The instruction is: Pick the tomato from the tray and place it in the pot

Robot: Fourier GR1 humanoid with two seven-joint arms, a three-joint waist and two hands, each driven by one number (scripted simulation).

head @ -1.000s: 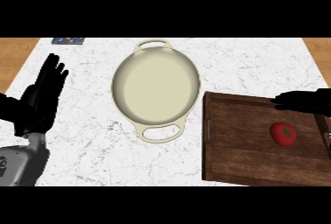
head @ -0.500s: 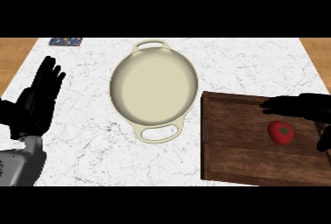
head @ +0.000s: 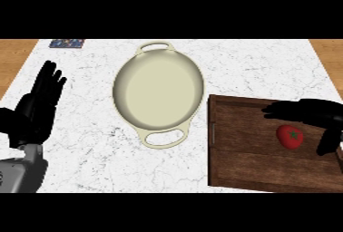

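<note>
I see tomato (head: 290, 137), red, small green top, on tray (head: 241, 158) at 4 o'clock from pot (head: 158, 90). Right hand (head: 315, 113) above it, fingers released. Left hand (head: 36, 108) rests open at 9 o'clock.

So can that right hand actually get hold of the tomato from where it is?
Probably yes. The right hand hangs just above the tomato on the wooden tray, thumb beside it, fingers spread and not yet closed. Nothing else lies between them.

Between my tray (head: 241, 154) and the pot (head: 159, 90) lies bare counter (head: 254, 68); only the tray's raised rim stands across my right hand's (head: 309, 112) way
</note>
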